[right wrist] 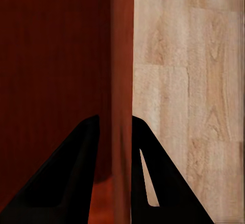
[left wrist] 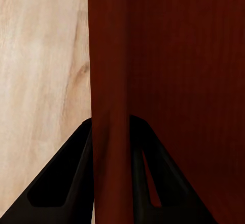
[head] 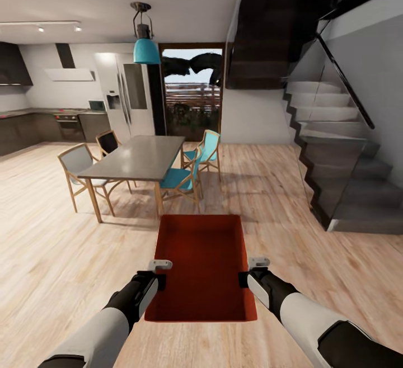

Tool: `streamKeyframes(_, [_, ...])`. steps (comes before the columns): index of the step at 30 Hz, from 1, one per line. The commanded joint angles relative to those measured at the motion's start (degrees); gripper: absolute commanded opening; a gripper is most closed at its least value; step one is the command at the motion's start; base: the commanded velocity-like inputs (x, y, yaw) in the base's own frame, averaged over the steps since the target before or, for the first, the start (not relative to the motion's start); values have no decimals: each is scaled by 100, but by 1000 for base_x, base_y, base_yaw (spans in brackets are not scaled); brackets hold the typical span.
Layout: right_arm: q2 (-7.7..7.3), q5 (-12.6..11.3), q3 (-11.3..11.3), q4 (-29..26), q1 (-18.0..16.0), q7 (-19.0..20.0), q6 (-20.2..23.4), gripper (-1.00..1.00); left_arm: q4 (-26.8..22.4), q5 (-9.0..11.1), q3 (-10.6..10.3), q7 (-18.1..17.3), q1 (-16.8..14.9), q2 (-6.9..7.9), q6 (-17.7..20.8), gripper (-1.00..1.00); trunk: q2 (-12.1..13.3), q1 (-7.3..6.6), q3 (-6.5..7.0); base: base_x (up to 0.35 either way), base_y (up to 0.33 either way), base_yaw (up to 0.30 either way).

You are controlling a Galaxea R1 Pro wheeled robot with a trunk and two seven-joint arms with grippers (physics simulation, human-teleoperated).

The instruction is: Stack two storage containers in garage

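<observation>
Storage container (head: 201, 262) between left pincer (head: 158, 279); right pincer (head: 246, 278)

- One storage container (head: 201, 267), an orange-red rectangular bin with no lid, is held level in front of the robot, above the light wood plank floor (head: 50, 256) of the living room.
- Its long axis points away from the robot, and its open top faces up, showing a darker red, matte interior.
- Its walls taper slightly, so the mouth is wider than the base.
- The left hand (head: 158, 279) clamps the left long wall, one finger inside and one outside.
- The right hand (head: 246, 278) clamps the right long wall in the same way.
</observation>
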Motion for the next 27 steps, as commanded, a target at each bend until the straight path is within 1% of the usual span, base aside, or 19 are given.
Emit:
streamKeyframes(1, [-5,-127,231,-96,-10,-34,6,-100,180,-76,-70,44,0,67,302,-100,-14,4,-13,0,0,-288])
streamKeyframes(27, [-7,-127,230,-96,-10,-34,6,-100,180,-76,-65,44,0,67,297,-100,-14,4,-13,0,0,-288])
